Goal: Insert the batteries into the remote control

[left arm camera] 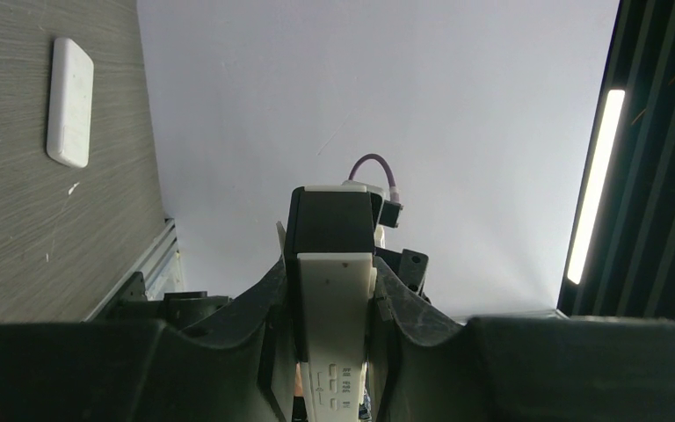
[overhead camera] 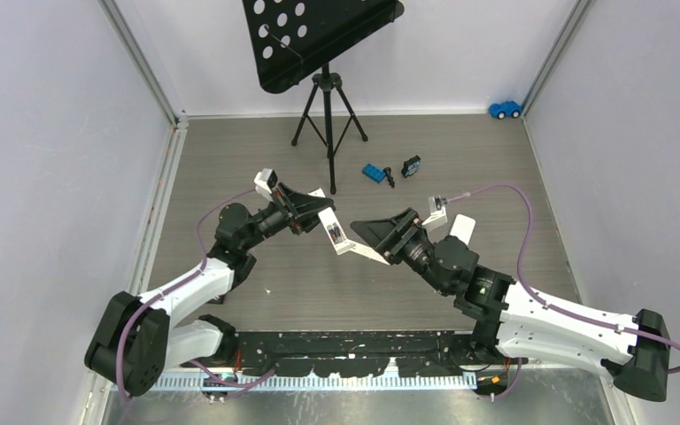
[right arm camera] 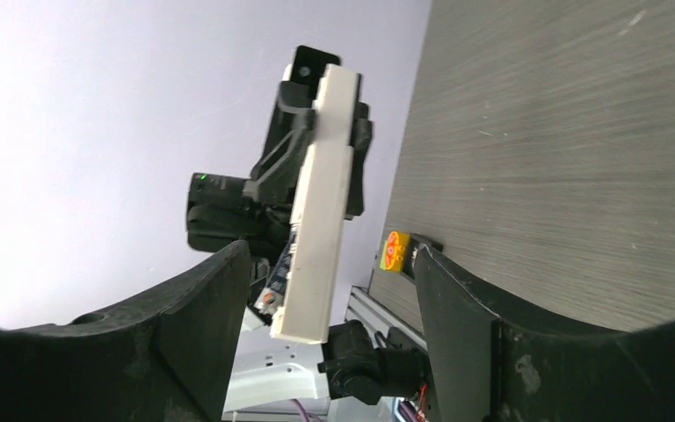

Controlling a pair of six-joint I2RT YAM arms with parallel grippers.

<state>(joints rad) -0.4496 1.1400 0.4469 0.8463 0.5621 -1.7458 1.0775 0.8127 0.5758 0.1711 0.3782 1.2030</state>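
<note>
While the left gripper (left arm camera: 334,268) has its jaws closed on the long flanks of the remote control (overhead camera: 338,235) and holds it clear of the table (overhead camera: 257,292), the right gripper (right arm camera: 330,259) stands wide open with nothing in it. From above, the remote sits at about 9 o'clock of the right gripper's tips, just beside them, with its long axis running from 11 to 5 o'clock and a dark slot showing in its upper face. It is a slim, hard white plastic slab with square edges; the table is matt grey wood-grain. I can pick out the batteries in the slot. A small dark piece (overhead camera: 390,177) lies up at 12 o'clock of the right gripper, between a blue brick (overhead camera: 374,173) and a black-and-blue block (overhead camera: 411,166), but it is too small to tell. The right arm is the nearer one to it. At its 3 o'clock lies a flat white plate (overhead camera: 462,228) with rounded corners, perhaps the lid.
</note>
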